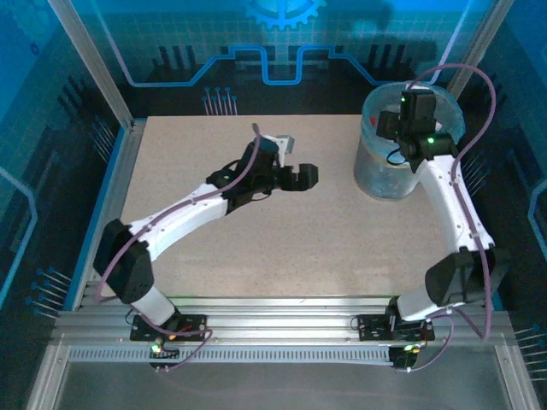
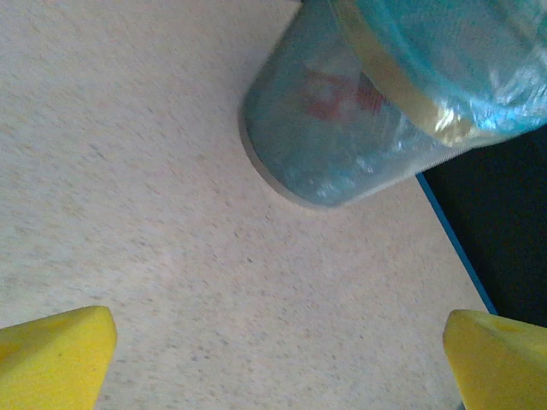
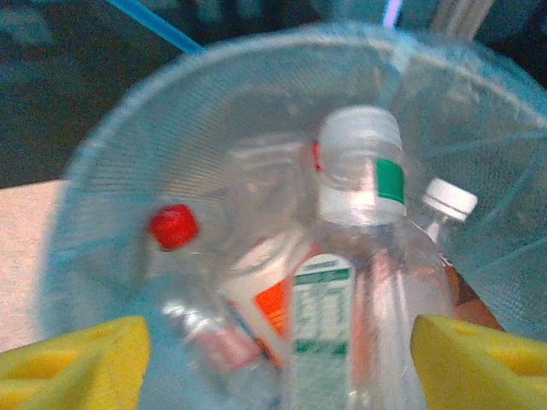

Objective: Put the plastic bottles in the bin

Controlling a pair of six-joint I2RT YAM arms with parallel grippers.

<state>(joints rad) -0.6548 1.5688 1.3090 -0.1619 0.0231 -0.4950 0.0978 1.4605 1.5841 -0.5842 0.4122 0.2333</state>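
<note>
Right gripper released over bin, upper right; left gripper spread, empty. Bottles piled inside, table bare, so basically done imo.

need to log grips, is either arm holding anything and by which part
Nothing is held. The left fingers stand apart over the table; the right fingers stand apart above the bin, with the bottles loose inside.

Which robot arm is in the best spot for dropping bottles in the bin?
Right, probably. The right gripper hangs over the mouth of the bin, jaws apart, with bottles lying just beneath. The left gripper is open too, but it sits over the table beside the bin.
</note>
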